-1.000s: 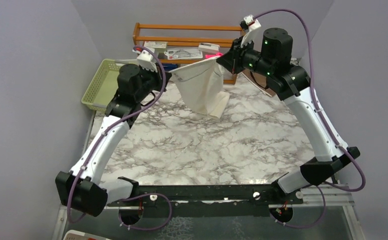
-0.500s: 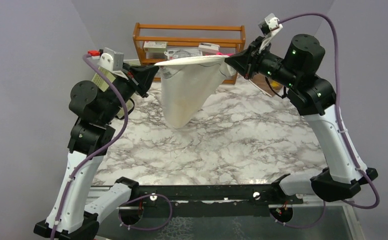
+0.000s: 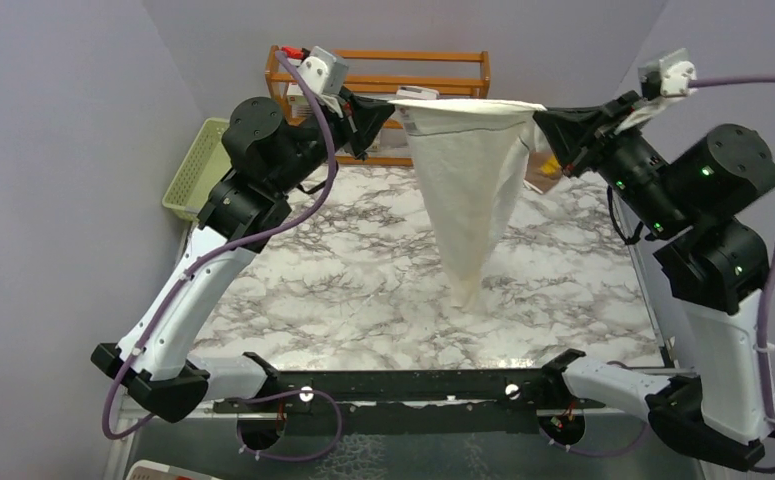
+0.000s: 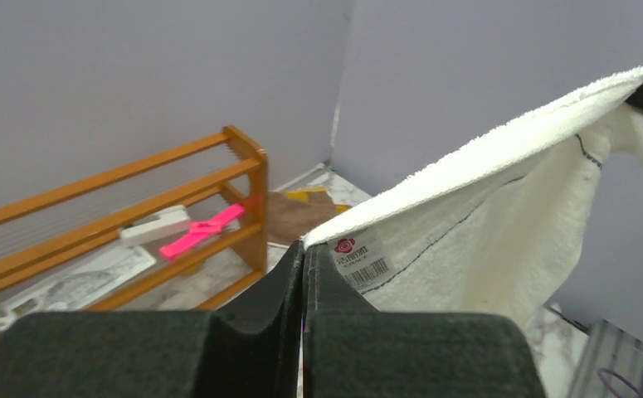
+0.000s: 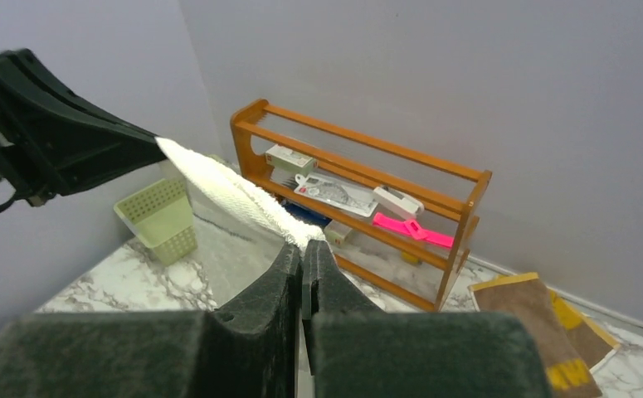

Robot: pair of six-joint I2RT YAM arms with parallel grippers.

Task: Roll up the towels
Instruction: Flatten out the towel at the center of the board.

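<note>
The soft cream-white terry-cloth towel point(image 3: 468, 190) is plain but for thin dark stitching and a small white label point(image 4: 359, 255) printed with a red rose and black barcode; the flat brown cloth towel point(image 5: 533, 319) has mustard-yellow trim and patches. The marble-patterned surface point(image 3: 343, 290) is white veined with grey, the plastic lattice basket point(image 3: 191, 165) pale green, the slatted wooden rack point(image 5: 465, 240) orange-brown, with a bright pink flat item point(image 5: 413, 228) on it.

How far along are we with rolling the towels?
Done: nothing is rolled yet. In hand: the cream towel hangs spread in the air, its top corners pinched by the left gripper and right gripper. Left: lay it on the table, roll it, then roll the brown towel, lying unrolled beside the wooden rack.
</note>
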